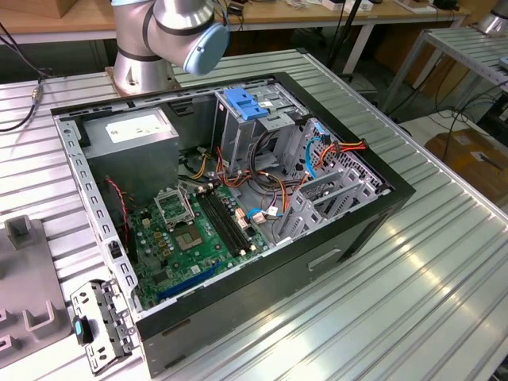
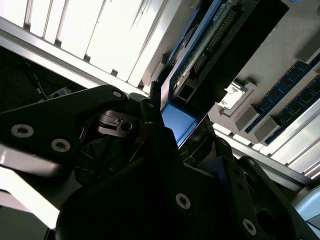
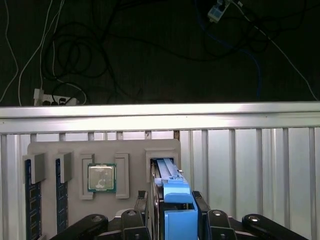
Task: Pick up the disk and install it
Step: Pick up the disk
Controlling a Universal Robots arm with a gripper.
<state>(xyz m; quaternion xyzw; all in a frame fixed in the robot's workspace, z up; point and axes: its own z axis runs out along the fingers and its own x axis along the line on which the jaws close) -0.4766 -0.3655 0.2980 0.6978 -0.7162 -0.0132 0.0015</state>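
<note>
Gripper: my jaws are part open around the disk (image 3: pixel 176 202), not yet pressing its blue rails.
Disk: upright on edge at a slot of the grey tray (image 3: pixel 75 147), close to a counter (image 3: pixel 250 165) edge.
Alongside: processor (image 3: pixel 102 178) seated in the same tray.

**Disk on edge in a tray slot**

The disk (image 3: pixel 179 220) is a flat, dark grey drive framed by bright blue plastic rails. In the first wrist view it stands on its narrow edge. One blue end faces the camera, and its length runs into a rectangular slot of the grey tray (image 3: pixel 50 150). Taking the table rail (image 3: pixel 160 120) as twelve o'clock, that slot lies at three o'clock from the processor chip (image 3: pixel 102 178). The second wrist view shows the disk (image 2: pixel 215 50) side-on: one blue rail, a connector row and the dark casing. The gripper (image 3: pixel 176 196) straddles its two blue flanks.
</note>
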